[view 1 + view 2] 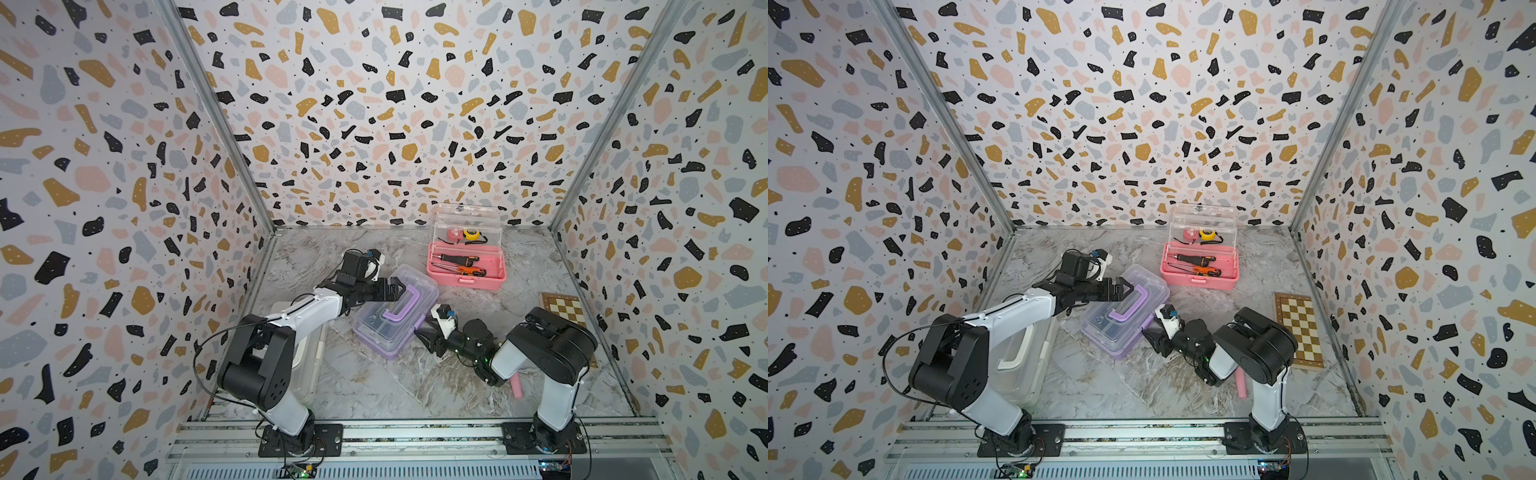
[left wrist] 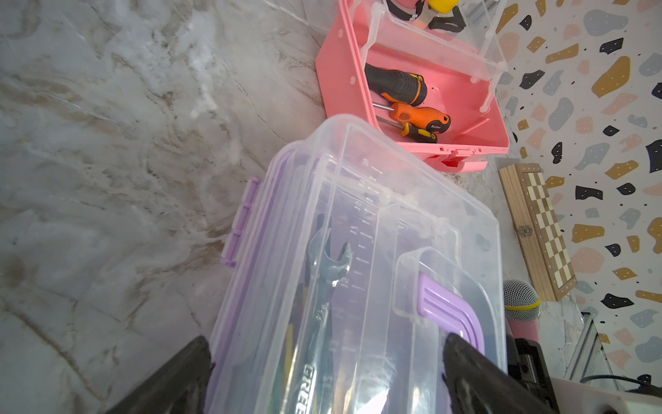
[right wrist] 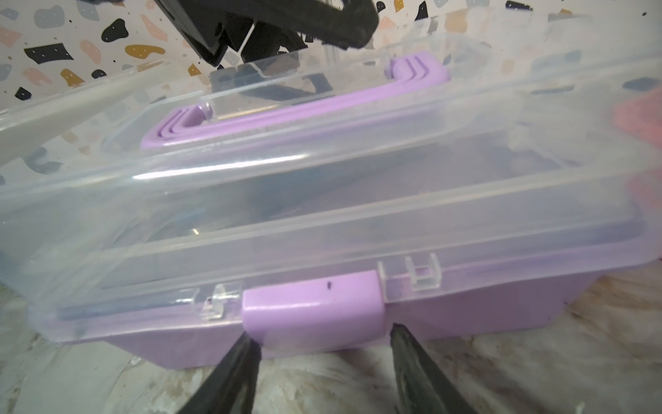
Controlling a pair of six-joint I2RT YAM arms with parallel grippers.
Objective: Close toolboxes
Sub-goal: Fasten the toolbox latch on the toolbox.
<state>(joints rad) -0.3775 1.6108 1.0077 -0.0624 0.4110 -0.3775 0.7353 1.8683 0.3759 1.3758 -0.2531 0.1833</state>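
Right wrist view: we see our right gripper [image 3: 322, 344] low at the front wall of the purple toolbox [image 3: 465, 315], its two dark fingers [image 3: 233, 376] set either side of the purple latch [image 3: 311, 308], parted and not clamped on it. Whether the pads touch the latch edges we cannot tell. Over the lid, our left gripper [image 2: 322, 376] stands spread wide and empty, one finger beside the lid's outer edge and one by the folded-down purple handle [image 2: 451, 312].

The lid lies down on the base, with a wrench [image 2: 329, 269] visible through it. In both top views this box sits mid-table, set at an angle between the arms. Behind it, near the back wall, the pink toolbox [image 1: 465, 270] stands with its clear lid upright and screwdrivers [image 2: 412, 107] inside. The white toolbox [image 1: 1021, 357] lies under our left arm, with its lid apparently down.

We judge these boxes light, thin-walled and smooth, so likely to slide or flex under a push. The clear lid seems best pressed near its front edge, and the latch taken by its lower lip while the other arm steadies the top.
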